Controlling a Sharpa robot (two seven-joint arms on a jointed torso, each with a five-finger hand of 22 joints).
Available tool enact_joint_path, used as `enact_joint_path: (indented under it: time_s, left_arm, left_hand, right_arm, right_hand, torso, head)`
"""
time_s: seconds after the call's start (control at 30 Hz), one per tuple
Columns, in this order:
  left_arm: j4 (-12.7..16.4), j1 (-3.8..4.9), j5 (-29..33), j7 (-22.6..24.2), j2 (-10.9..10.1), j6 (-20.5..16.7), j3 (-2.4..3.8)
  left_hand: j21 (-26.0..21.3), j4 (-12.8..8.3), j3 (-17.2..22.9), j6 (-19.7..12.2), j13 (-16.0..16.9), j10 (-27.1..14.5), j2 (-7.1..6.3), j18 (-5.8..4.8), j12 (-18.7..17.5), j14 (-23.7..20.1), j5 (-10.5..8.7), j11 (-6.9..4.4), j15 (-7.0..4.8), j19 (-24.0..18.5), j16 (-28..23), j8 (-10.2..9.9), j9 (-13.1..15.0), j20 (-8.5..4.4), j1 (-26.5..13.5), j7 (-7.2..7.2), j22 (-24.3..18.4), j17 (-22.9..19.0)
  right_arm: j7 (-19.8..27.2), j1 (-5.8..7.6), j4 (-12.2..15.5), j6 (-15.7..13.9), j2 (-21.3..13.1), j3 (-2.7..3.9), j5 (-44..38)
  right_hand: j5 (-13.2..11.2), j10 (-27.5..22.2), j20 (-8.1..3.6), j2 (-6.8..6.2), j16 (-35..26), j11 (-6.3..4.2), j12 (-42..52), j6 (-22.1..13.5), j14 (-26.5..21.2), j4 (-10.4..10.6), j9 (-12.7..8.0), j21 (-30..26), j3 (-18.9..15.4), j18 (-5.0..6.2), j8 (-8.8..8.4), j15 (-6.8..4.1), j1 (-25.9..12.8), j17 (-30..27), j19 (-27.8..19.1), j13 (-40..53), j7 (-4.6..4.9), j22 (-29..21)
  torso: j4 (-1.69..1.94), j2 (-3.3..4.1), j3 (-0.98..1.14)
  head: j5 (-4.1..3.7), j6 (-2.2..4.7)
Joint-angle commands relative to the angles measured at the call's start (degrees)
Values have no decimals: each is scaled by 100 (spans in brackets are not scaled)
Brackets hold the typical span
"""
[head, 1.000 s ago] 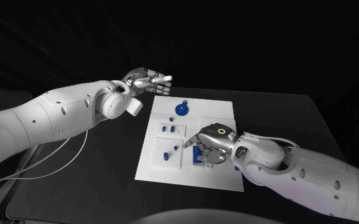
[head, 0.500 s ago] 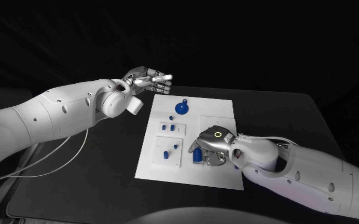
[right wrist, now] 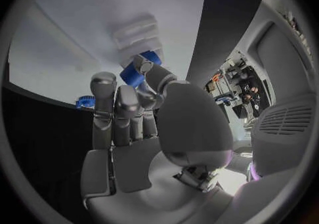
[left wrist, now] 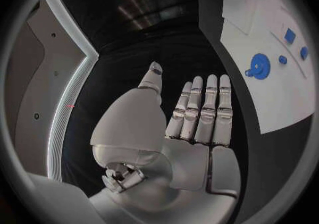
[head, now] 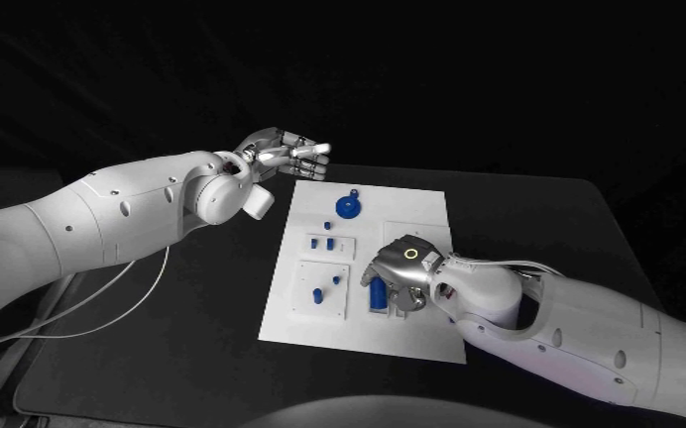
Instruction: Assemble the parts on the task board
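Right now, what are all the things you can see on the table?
Table: one, black, under everything.
Task board: one, white, middle of the table.
Round part: one, blue, far end of the board.
Small parts: a few, blue, on raised white blocks on the board's left side.
Long part: one, blue, at the right hand's fingers, near end.
Cables: two, white, under the left arm.
Left hand: silver, open, above the board's far left corner.
Right hand: silver, on the long part.

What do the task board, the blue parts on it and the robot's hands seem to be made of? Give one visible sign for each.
Task board: probably matte white plastic; flat, even, no glare.
Blue parts, such as the round one: likely moulded plastic; uniform saturated colour.
Right hand and left hand: look like silver metal or metallised plastic; bright highlights on the fingers. None is certain from looks alone.
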Motion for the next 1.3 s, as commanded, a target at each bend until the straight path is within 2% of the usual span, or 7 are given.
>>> enact_joint_path:
  time_s: [0.03, 0.23, 0.67, 0.83, 1.0, 1.3]
  left_arm:
    - [5, 4, -12, 18, 14, 112, 1]
    - [2, 4, -13, 4, 13, 125, -2]
    - [-10, 4, -26, -25, 24, 156, -7]
    - [-11, 4, -33, -33, 20, 159, -8]
    - [-14, 4, -40, -46, 15, 167, -10]
    - [-19, 4, -48, -81, 5, 191, -11]
  left_hand:
    - [9, -14, -32, 10, 6, -33, 10, -54, -19, 36, -34, 14, 4, 11, -16, 1, -7, -36, -7, 35, -6, 7]
    - [9, -9, -32, 8, 7, -34, 9, -53, -19, 33, -38, 15, 3, 11, -17, 2, -7, -36, -10, 37, -6, 7]
    - [8, 2, -30, 4, 6, -39, 9, -51, -19, 31, -43, 15, 5, 12, -17, 1, -7, -35, -14, 37, -7, 7]
    - [9, 9, -29, -17, 6, -47, 8, -48, -19, 29, -46, 18, 6, 15, -17, 0, -8, -34, -14, 41, -6, 7]
    - [9, 15, -28, -21, 6, -51, 12, -46, -19, 29, -48, 19, 6, 17, -17, 0, -8, -34, -13, 41, -6, 7]
    - [10, 20, -31, -32, 6, -58, 14, -44, -19, 27, -50, 21, 7, 22, -17, -1, -9, -33, -15, 42, -6, 6]
  right_arm:
    - [-164, 2, -62, 16, 29, -8, -251]
    - [-134, 3, -136, 6, 77, -42, -269]
    - [-39, 2, -233, -51, 149, -158, -249]
    - [29, 2, -242, -216, 160, -172, -198]
    - [179, 2, -259, -518, 144, -177, -68]
    - [410, 1, -281, -911, 86, -178, 109]
  right_hand:
    - [-99, -51, 41, 6, 27, 14, 37, 113, 19, -15, 19, 33, 97, -85, 10, 33, -73, 11, 170, -32, 33, 441]
    - [-194, -72, 44, 1, 27, 18, 67, 254, 16, -13, 110, 51, 197, -87, 12, 37, -93, 15, 163, -80, 51, 441]
    - [-283, -93, 48, 13, 16, 36, 90, 387, 6, -10, 196, 37, 257, -85, 17, 43, -106, 9, 149, -107, 97, 436]
    - [-282, -103, 52, 23, 22, 60, 91, 588, 13, -7, 247, 54, 305, -72, 15, 48, -142, 12, 158, -140, 166, 438]
    - [-330, -122, 53, 48, 27, 89, 83, 898, 21, -3, 344, 73, 363, -51, 17, 50, -176, 20, 171, -196, 255, 441]
    - [-378, -140, 59, 61, 16, 121, 98, 1130, 18, 0, 438, 73, 391, -33, 12, 58, -190, 26, 172, -234, 308, 441]
  torso:
    - [1, 0, -1]
    - [-4, 1, 5]
    - [-2, -1, 5]
    - [-3, -1, 5]
    - [-5, -1, 0]
    - [-1, -1, 3]
  head:
    - [5, -13]
    - [15, -20]
    - [19, -42]
    - [20, -47]
    - [26, -50]
    - [34, -65]
